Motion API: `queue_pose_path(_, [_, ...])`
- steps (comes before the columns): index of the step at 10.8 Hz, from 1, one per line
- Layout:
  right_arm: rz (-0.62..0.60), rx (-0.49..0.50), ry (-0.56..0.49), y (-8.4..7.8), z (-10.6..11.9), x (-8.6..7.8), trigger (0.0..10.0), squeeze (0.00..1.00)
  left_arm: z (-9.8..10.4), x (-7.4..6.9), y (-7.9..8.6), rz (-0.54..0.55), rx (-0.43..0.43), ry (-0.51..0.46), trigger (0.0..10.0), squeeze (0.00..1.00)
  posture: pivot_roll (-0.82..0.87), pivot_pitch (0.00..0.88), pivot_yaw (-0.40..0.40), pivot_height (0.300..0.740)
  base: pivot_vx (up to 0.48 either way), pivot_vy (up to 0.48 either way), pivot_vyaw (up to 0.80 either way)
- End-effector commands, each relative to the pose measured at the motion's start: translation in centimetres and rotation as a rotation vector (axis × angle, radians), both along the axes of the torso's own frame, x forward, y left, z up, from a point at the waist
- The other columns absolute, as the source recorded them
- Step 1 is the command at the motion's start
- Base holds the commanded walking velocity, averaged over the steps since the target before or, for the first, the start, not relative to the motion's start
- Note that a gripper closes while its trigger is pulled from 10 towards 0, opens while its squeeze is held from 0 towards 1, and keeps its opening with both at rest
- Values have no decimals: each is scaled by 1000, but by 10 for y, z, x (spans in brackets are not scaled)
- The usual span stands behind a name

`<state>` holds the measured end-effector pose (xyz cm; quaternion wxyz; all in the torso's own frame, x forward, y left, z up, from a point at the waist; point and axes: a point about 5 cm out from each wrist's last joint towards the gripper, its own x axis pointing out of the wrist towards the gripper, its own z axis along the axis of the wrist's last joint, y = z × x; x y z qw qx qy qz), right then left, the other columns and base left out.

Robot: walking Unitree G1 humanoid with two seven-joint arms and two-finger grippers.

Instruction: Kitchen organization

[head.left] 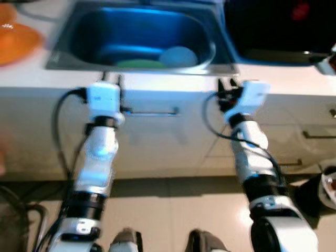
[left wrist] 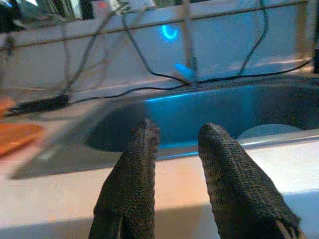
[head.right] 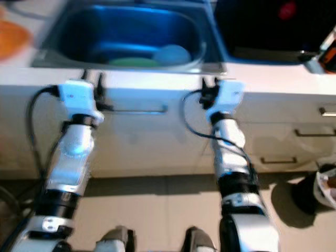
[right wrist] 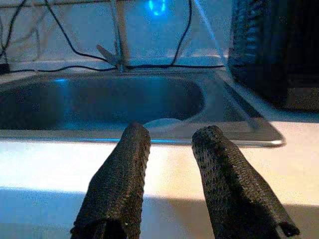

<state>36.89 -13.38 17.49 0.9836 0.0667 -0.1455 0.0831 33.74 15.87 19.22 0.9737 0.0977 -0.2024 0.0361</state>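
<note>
Item: kitchen tidy-up, hardly begun, as I judge it. My left tool (left wrist: 174,144) hangs above the front edge of the white bench (head.left: 31,84), fingers spread, empty. My right tool (right wrist: 172,137) sits likewise further right along that edge, spread and empty. Beyond both lies the stainless steel sink basin (head.left: 79,34), holding a pale round bowl (head.left: 178,55) and a flat green plate (head.left: 139,63). Near the bench's left end sits an orange dish (head.left: 16,39). Nothing grasped; everything left to sort.
</note>
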Motion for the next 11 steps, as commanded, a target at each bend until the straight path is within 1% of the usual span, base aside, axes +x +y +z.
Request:
queue_pose_path(1, [-20,-7,17,-7,-2,1,10000,0,-2,1,-11,-43,-5,13,10000,0,72,143,-51,723,0,450,0])
queue_pose_path(4, [-9,-18,27,-4,-4,0,10000,0,-2,0,-10,-41,-11,16,10000,0,77,144,-52,723,0,445,0])
queue_pose_path(8, [-7,-24,36,-4,-6,-1,10000,0,-3,1,-10,-39,-17,18,10000,0,76,156,-56,723,0,438,0])
queue_pose_path(11, [-8,-18,48,-4,-8,0,10000,0,-4,0,-7,-28,-20,20,10000,0,78,160,-57,723,0,349,0])
